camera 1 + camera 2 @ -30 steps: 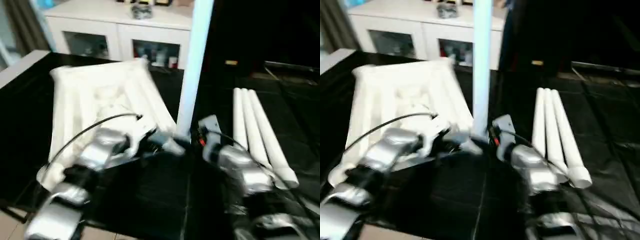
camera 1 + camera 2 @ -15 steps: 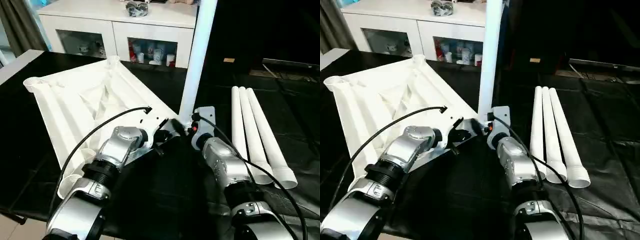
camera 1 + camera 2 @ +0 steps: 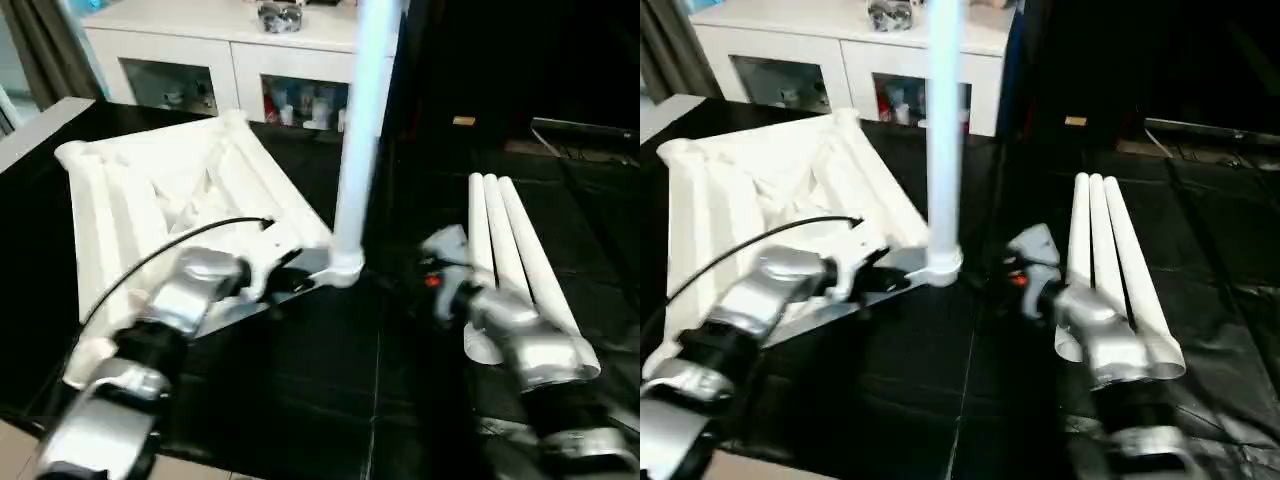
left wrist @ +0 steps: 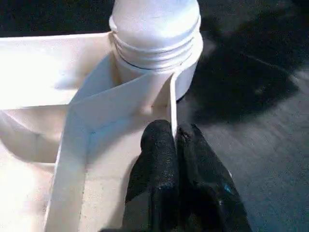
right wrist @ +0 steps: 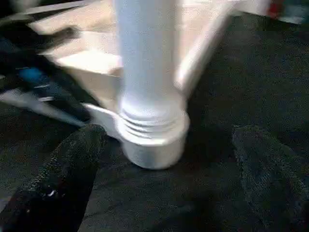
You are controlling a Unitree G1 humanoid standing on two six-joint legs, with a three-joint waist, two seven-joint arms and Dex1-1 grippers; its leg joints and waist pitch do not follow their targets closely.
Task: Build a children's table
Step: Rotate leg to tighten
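Left arm: silver forearm rises from the lower left corner of the head view toward the centre, a black cable arcing over it.
Left gripper [image 4: 173,145]: both black fingers pressed together, pinching a thin upright white rib of the table top [image 3: 150,190] between their tips, at the middle of the head view.
Right arm: silver forearm comes up from the lower right corner of the head view, wrist angled toward the centre.
Right gripper [image 5: 169,164]: fingers spread wide, one at the lower left and one at the right of the wrist view, touching nothing.
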